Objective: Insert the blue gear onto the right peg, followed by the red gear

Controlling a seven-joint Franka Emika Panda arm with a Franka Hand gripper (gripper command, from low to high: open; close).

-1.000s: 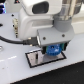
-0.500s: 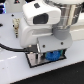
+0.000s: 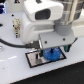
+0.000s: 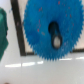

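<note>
While the arm reaches down low over the white plate (image 3: 46, 59) on the desk (image 3: 15, 70), its tool (image 3: 50, 50) sits right at the blue gear (image 3: 51, 54); finger spacing cannot be judged. Only the wrist view shows the gear's (image 4: 50, 30) toothed edge and dark centre hole.

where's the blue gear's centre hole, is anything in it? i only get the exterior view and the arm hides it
Observer: In the wrist view the blue gear shows a dark centre hole with a grey shape inside it, off-centre. It may be a peg tip, but I can't be sure.
Operator: what's under the gear
Observer: The white plate. The gear's teeth reach out over its black border.
Operator: anything beside it
Observer: The dark green shape at the left is one of the gripper's finger pads.
</note>
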